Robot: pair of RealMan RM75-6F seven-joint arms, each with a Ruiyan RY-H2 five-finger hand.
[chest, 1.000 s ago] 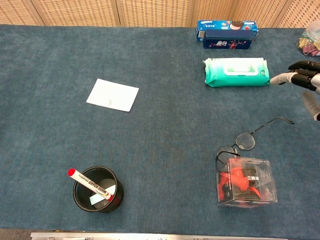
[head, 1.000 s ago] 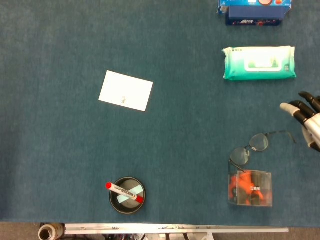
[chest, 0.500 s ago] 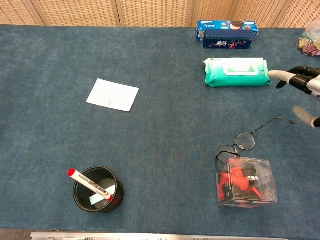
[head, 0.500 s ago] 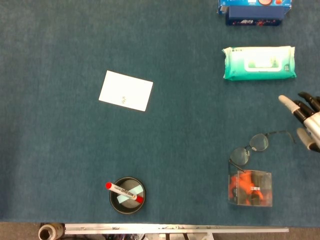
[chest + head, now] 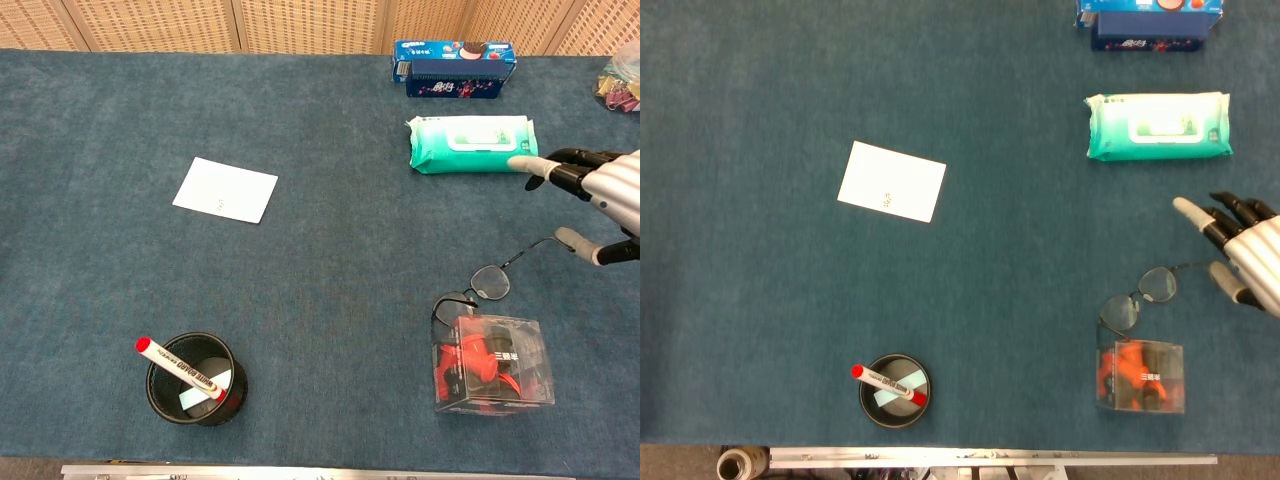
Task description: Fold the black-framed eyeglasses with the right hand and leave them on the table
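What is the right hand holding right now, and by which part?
Nothing. The right hand is open above the black-framed eyeglasses, fingers spread; the glasses lie unfolded on the table.

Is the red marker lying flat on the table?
No, the red marker stands tilted inside the black cup, with its red cap poking out over the rim.
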